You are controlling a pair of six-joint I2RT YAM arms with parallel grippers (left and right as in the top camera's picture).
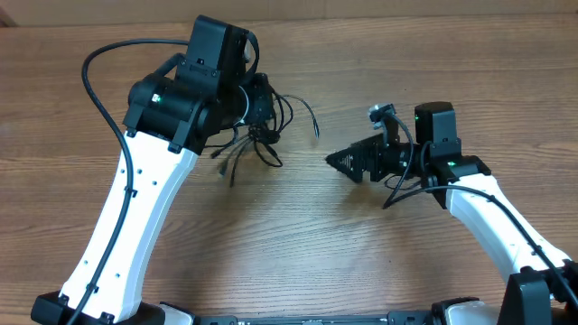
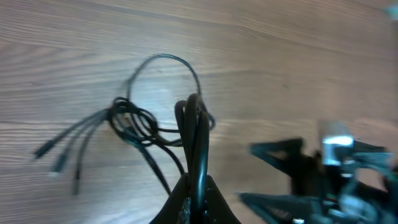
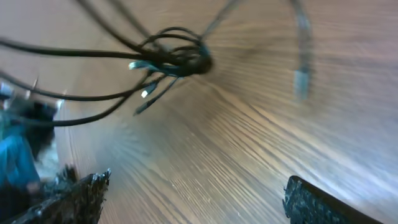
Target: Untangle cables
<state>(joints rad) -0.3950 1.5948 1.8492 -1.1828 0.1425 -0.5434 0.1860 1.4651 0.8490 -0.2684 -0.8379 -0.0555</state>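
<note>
The cables point(image 1: 256, 144) are a knot of thin black cords hanging in the air from my left gripper point(image 1: 259, 106). In the left wrist view the knot point(image 2: 134, 120) trails plug ends to the left. Several of its strands rise in a loop into my left gripper point(image 2: 198, 190), which is shut on them. My right gripper point(image 1: 346, 162) hangs to the right of the bundle, apart from it, open with nothing between its fingers. In the right wrist view the knot point(image 3: 183, 57) sits ahead of the open right gripper point(image 3: 196, 199), and a loose plug end point(image 3: 301, 78) dangles at the right.
The wooden table point(image 1: 298, 244) spreads around both arms. A thicker black cable point(image 1: 99, 90) arcs off the left arm. The right gripper point(image 2: 298, 177) shows blurred at the right of the left wrist view.
</note>
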